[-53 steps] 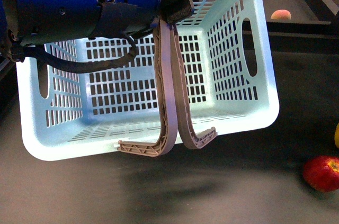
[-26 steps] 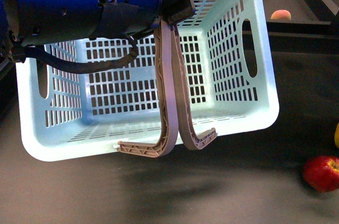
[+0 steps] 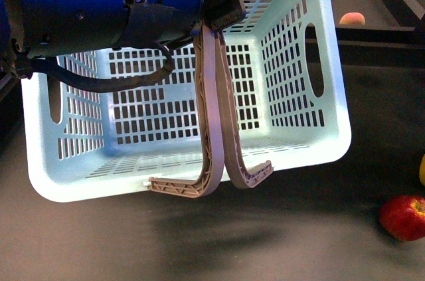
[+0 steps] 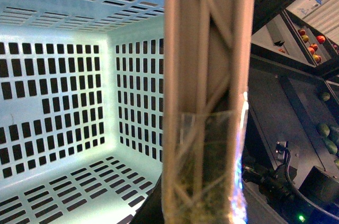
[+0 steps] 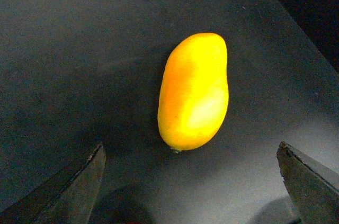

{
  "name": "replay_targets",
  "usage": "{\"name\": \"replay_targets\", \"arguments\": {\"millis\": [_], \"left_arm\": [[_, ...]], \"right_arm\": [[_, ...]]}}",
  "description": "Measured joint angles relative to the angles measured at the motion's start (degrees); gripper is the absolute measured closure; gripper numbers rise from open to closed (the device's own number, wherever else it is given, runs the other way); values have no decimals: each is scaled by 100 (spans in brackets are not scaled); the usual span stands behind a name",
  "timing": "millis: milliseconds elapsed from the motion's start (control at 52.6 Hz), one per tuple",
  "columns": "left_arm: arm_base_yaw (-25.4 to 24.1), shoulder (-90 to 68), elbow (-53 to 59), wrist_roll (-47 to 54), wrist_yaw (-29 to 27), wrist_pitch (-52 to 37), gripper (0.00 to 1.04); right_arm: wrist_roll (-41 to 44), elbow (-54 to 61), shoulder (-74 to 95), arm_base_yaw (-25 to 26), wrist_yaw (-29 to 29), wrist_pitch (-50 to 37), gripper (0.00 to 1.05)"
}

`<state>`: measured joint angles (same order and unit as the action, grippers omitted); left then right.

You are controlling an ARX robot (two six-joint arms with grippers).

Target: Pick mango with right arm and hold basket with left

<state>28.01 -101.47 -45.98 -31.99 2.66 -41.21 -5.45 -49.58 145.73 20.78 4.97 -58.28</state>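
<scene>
Left pincer (image 3: 211, 176) seemingly clamps the basket (image 3: 319, 151); right pincer (image 5: 190, 160), wide open and empty, hovers over the unpicked mango (image 5: 194, 91) at the basket's four o'clock.

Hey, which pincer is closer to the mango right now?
Right. The right pincer hangs open over the mango; the left pincer is off at the basket, clamped on its rim.

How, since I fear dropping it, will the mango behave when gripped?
The mango looks smooth and glossy, so it is probably slippery. Its rounded oblong body lies on its side and may roll if nudged.
</scene>
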Motion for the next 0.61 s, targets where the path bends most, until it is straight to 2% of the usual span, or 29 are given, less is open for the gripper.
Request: {"name": "replay_targets", "arguments": {"millis": [609], "left_arm": [[0, 0, 0, 0, 0, 0, 99]], "right_arm": [[28, -719, 439, 72, 17, 358, 8]]}}
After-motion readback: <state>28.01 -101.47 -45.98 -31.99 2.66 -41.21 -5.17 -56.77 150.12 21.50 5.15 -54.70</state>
